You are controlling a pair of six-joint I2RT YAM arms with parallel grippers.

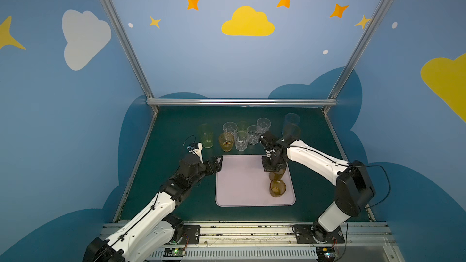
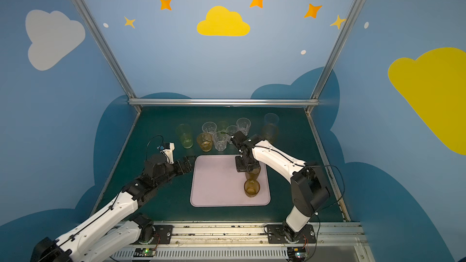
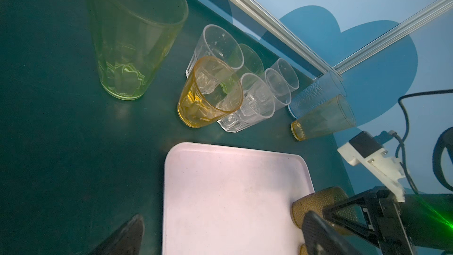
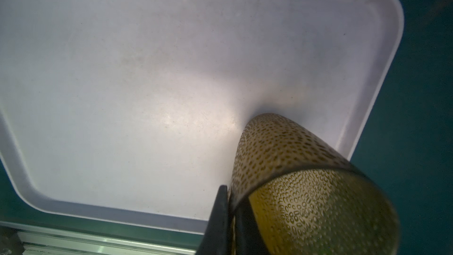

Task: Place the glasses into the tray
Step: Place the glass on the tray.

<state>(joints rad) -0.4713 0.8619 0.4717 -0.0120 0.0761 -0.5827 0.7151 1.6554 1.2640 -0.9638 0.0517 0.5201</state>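
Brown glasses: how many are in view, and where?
2. A free brown glass stands in the tray, near its right edge; a held brown glass is just behind it, in the right gripper. None seems hidden.

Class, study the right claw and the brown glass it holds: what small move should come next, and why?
Likely open the right claw: it pinches the rim of the held brown glass, upright, its base seemingly down on the tray, beside the brown glass already placed.

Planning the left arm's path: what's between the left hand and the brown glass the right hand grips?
Between left hand and brown glass: only bare tray, in both top views.
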